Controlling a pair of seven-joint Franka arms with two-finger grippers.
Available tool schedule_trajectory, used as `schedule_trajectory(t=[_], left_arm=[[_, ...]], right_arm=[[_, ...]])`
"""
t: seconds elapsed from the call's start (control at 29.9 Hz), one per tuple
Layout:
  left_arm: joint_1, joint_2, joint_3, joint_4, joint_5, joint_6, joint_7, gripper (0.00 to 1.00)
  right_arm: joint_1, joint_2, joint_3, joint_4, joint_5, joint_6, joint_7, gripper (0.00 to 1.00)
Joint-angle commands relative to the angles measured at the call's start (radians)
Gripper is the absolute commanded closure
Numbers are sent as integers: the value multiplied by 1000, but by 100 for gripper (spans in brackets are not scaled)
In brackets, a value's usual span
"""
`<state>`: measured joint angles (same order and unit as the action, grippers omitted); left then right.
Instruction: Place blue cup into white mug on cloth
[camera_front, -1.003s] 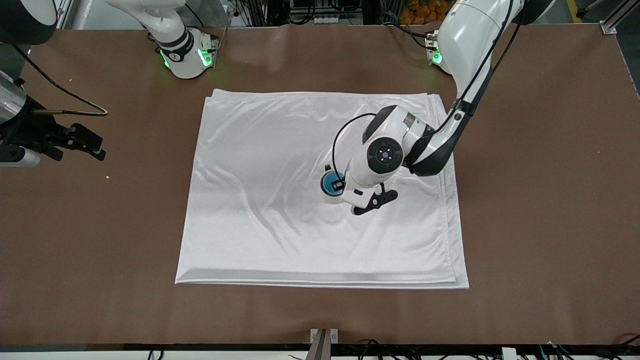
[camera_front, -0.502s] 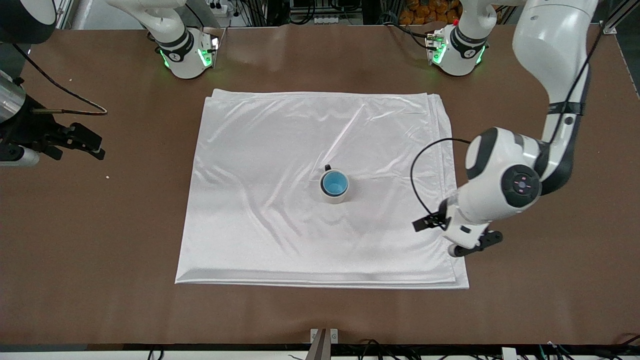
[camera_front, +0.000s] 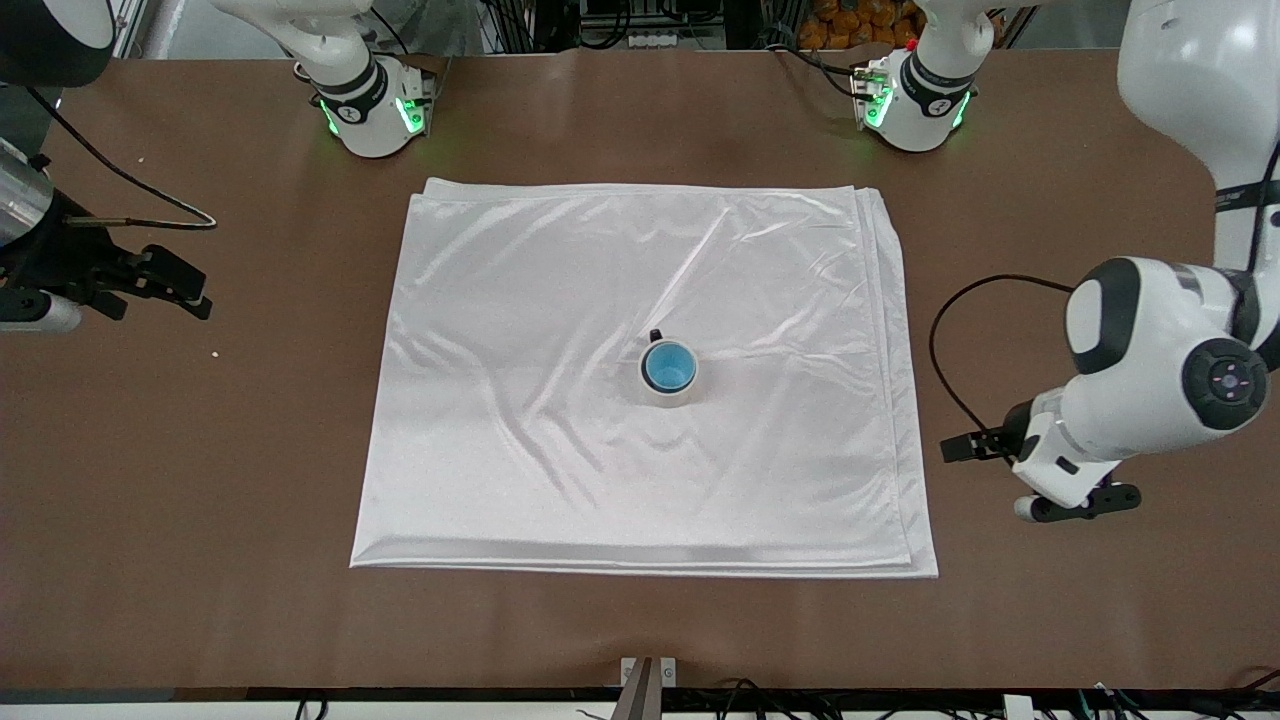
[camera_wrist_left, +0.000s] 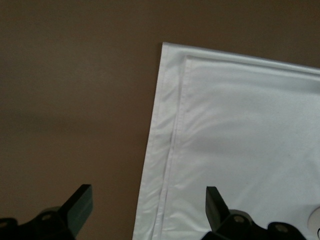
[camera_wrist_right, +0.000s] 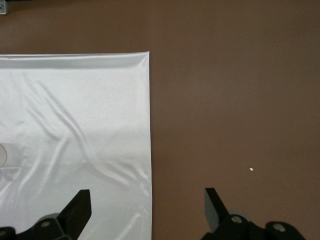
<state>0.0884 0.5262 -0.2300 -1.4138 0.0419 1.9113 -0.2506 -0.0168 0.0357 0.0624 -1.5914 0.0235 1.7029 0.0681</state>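
Observation:
The blue cup (camera_front: 668, 368) stands upright inside the white mug (camera_front: 666, 397), whose black handle points toward the robots' bases. The mug stands near the middle of the cloth (camera_front: 560, 300). My left gripper (camera_front: 1028, 478) is open and empty, up over the cloth's edge at the left arm's end of the table. Its wrist view shows open fingers (camera_wrist_left: 80, 200) over a corner of the cloth (camera_wrist_left: 240, 130). My right gripper (camera_front: 178, 290) waits open and empty over bare table at the right arm's end. Its wrist view shows the cloth's edge (camera_wrist_right: 75, 125) between open fingers (camera_wrist_right: 212, 202).
Brown table (camera_front: 1080, 620) surrounds the cloth. The arm bases (camera_front: 375, 110) (camera_front: 910, 100) stand along the table edge farthest from the front camera. A small white crumb (camera_front: 215, 353) lies on the table near the right gripper. A metal bracket (camera_front: 648, 670) sits at the nearest edge.
My left gripper has let go of the blue cup in the mug and swung away toward the left arm's end of the table. The right arm has not moved.

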Motion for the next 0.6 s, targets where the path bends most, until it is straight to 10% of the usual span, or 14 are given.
schedule_trajectory(t=[0.0,0.57], left_arm=[[65,-101,-20,-25,21,-66,79,0],[88,-451,-8,-146,21,-198,234,0]], right_arm=[[-18,-30,13,-28,15,4,-4,0],[83,-30,-90,-21,3,6,-14,0]])
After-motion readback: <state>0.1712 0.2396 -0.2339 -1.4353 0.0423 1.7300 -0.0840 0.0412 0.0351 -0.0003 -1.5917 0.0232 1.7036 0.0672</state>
